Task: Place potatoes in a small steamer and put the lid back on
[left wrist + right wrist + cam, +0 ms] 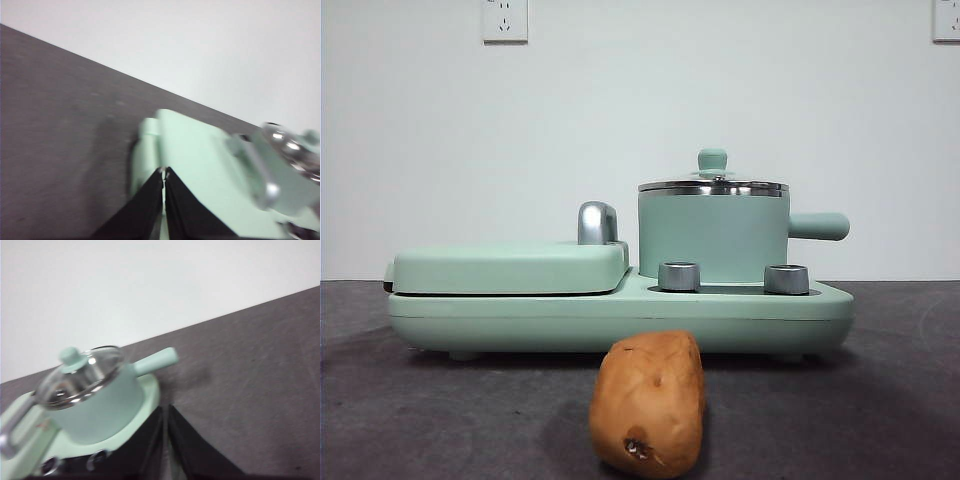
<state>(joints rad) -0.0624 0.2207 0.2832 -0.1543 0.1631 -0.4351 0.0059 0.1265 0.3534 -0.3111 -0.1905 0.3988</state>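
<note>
In the front view the potato [648,403] lies on the dark surface [880,400], nearest the camera and just ahead of a mint-green cooker base [620,318], its blemished end turned forward. On the right half of that base stands the steamer [713,238], its stubby handle [818,226] pointing right, and the lid [713,185] sits closed on its steel rim with the green knob [712,159] on top. Two steel dials [679,276] sit on the base in front of the steamer. The left half of the base carries the flat griddle [508,268] with its cover down and a chrome handle [597,222] at its right end. Two wall sockets [505,20] show high on the white wall, and no arm is in this view. In the left wrist view, which is blurred, the left pincer [164,172] hangs above the griddle's outer end with its jaws pressed together and nothing between them; the chrome handle and part of the lid show beyond. In the right wrist view, also blurred, the right pincer [165,409] is likewise closed and empty, held over the surface near the cooker's steamer end, with the lidded steamer close by and its handle pointing away from the griddle
</note>
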